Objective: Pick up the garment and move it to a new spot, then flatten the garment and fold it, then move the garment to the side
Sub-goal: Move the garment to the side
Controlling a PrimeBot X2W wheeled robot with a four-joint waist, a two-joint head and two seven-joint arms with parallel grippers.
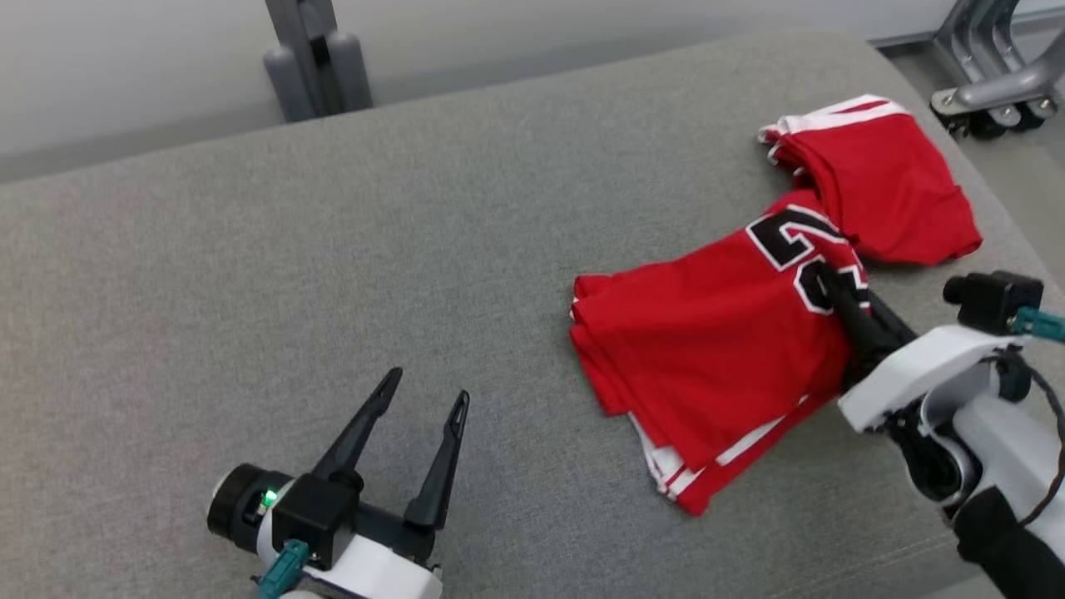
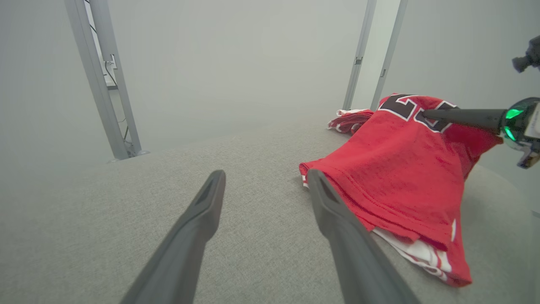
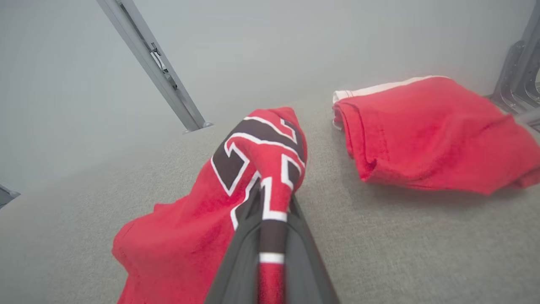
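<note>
My right claw [image 1: 834, 289] grips the jersey [image 1: 715, 341], left claw [image 1: 425, 391] gapes off to its side — move-aside step, I reckon, needing a release next.

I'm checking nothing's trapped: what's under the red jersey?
White-trimmed lower layers of the jersey poke out over the grey cushion. The right gripper pinches its top. Anything beneath is covered.

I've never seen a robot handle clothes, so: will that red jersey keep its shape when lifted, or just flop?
Probably floppy: where the right gripper pinches the red jersey, the cloth peaks and drapes down. Likely light, since one small pinch holds it up. It may drag rather than slide on the textured grey surface.
</note>
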